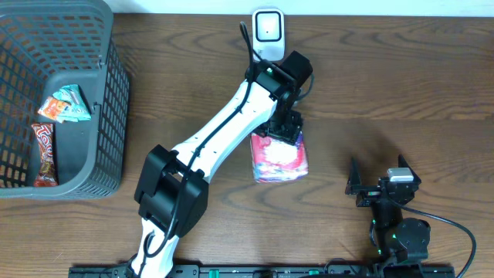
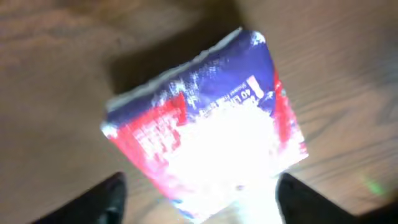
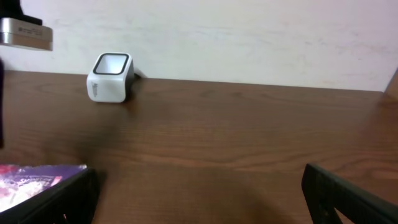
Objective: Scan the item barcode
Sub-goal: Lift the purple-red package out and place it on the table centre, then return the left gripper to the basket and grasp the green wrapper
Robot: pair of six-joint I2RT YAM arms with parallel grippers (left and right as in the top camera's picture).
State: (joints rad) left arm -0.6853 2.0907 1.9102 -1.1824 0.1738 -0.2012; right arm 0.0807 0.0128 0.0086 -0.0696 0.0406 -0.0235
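The item, a flat packet printed in blue, red and white [image 1: 279,158], lies on the wooden table below the white barcode scanner [image 1: 268,31]. My left gripper [image 1: 284,131] hovers over the packet's far end. In the left wrist view the packet [image 2: 205,118] lies blurred and glare-washed on the wood, and the left gripper [image 2: 200,183] is open, its dark fingers [image 2: 112,199] spread wide on either side without gripping it. My right gripper [image 1: 377,174] rests open at the front right, nothing between its fingers [image 3: 199,177]. The right wrist view shows the scanner [image 3: 111,78] and the packet's edge [image 3: 37,180].
A dark mesh basket [image 1: 116,93] stands at the far left, holding a small snack packet [image 1: 65,104] and a long red bar [image 1: 45,154]. The left arm's own cable [image 1: 245,38] runs along it. A wall [image 3: 249,37] rises behind the table.
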